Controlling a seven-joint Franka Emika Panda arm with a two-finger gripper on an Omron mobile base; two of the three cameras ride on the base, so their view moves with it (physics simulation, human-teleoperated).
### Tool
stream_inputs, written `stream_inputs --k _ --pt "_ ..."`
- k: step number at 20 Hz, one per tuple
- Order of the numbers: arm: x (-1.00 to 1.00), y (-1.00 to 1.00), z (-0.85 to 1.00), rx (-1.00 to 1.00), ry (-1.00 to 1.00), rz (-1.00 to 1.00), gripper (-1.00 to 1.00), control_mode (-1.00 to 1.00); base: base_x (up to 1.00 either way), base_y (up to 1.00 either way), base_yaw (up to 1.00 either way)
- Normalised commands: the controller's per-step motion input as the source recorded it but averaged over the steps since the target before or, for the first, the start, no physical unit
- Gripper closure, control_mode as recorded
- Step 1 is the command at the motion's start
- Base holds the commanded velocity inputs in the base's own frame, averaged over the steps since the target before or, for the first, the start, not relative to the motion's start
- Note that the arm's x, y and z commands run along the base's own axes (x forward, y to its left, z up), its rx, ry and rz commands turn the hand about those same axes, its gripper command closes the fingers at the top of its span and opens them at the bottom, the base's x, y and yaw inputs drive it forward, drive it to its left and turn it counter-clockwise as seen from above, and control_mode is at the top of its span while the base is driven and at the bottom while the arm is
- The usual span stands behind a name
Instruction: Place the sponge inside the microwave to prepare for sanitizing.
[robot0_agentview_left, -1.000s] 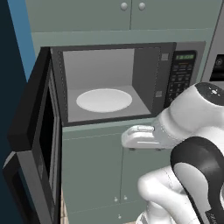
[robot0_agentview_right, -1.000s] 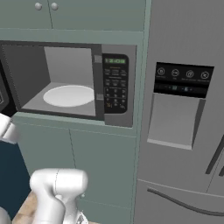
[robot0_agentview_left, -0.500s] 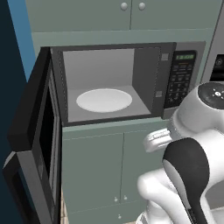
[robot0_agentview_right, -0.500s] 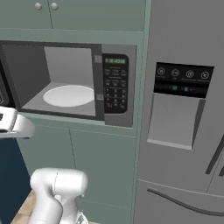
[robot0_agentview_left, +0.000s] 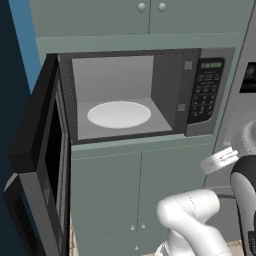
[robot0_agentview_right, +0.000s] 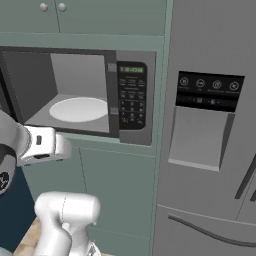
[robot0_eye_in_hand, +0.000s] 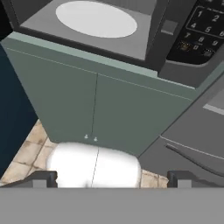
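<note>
The microwave (robot0_agentview_left: 206, 90) stands open in the cabinet wall, its door (robot0_agentview_left: 42, 165) swung far out to the left. Its pale grey cavity holds just the round white plate (robot0_agentview_left: 119, 114). The right base view shows the microwave (robot0_agentview_right: 132, 100) and plate (robot0_agentview_right: 79, 109) from the other side. The sponge is out of view. My gripper (robot0_eye_in_hand: 113, 180) is open with nothing between its fingers. It hangs below and in front of the microwave (robot0_eye_in_hand: 197, 43), looking down at the plate (robot0_eye_in_hand: 96, 18) and the cabinet. My hand (robot0_agentview_left: 220, 161) sits under the keypad.
A grey fridge with a dispenser panel (robot0_agentview_right: 210, 115) stands right of the microwave. Green cabinet doors (robot0_agentview_left: 125, 195) lie below it, upper cabinets (robot0_agentview_left: 150, 15) above. The open door juts into the room at left. Tiled floor (robot0_eye_in_hand: 26, 153) lies beneath.
The arm has swung to the right below the microwave, carrying the hand from under the cavity to under the keypad. The microwave and its plate have not moved.
</note>
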Motion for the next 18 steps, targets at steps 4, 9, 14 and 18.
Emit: stream_inputs --k 4,9,14,18 --pt "0.14 -0.37 -0.02 0.00 -0.06 0.18 -1.00 -1.00 0.00 0.00 0.00" --pt "0.27 -0.07 0.00 0.00 -0.01 0.10 -1.00 -1.00 0.00 0.00 0.00" --pt "0.35 0.04 0.00 0.00 0.00 0.00 -1.00 -1.00 0.00 0.00 0.00" --pt "0.27 0.00 -0.03 -0.03 0.01 0.00 -1.00 -1.00 0.00 0.00 0.00"
